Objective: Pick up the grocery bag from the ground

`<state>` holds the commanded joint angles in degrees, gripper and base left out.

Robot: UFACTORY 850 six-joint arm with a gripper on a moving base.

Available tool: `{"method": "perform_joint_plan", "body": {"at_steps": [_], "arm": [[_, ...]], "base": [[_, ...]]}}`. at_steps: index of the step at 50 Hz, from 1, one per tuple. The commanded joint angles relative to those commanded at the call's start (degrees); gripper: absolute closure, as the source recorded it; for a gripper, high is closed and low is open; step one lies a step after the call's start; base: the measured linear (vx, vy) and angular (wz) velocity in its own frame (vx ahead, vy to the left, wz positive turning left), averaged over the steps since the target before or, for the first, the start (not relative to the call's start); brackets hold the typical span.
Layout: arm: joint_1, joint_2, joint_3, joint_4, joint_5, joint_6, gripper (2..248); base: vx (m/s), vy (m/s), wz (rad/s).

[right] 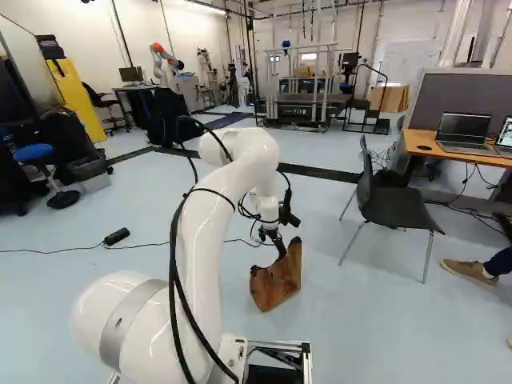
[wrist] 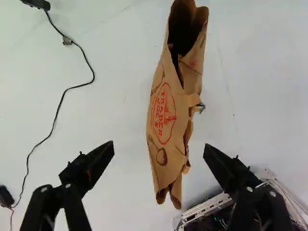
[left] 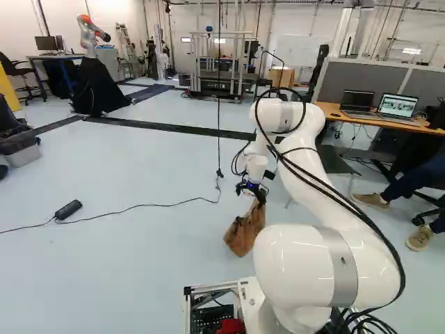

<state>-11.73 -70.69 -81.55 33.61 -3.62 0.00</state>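
Where the bag [wrist: 166, 120] rests, cable [wrist: 94, 76], chair [right: 396, 210] near.

Cable [left: 167, 205] Snakes Over Pale Floor [left: 125, 264]

The cable crosses the floor in loose bends, a black adapter [left: 68, 209] partway along it at the left of the left base view. A dark strip [left: 153, 126] runs across the floor beyond. In the right base view, a black chair [right: 396, 210] stands near a wooden desk [right: 422, 142] with two laptops [left: 398, 104] side by side, one screen brightly lit. A grey partition [right: 448, 100] rises behind them. Farther back are a cardboard box [right: 392, 98], a metal frame [left: 217, 85], a ladder [right: 206, 70] and another robot [right: 162, 68]. A blue stool [right: 32, 152] stands at the left of the right base view.
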Motion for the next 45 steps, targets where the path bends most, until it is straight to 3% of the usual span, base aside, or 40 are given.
{"method": "perform_joint_plan", "body": {"at_steps": [45], "arm": [[-1.1, -10.4, -10.3, 0.0, 0.0, 0.0, 3]], "base": [[0.0, 0.0, 0.0]]}}
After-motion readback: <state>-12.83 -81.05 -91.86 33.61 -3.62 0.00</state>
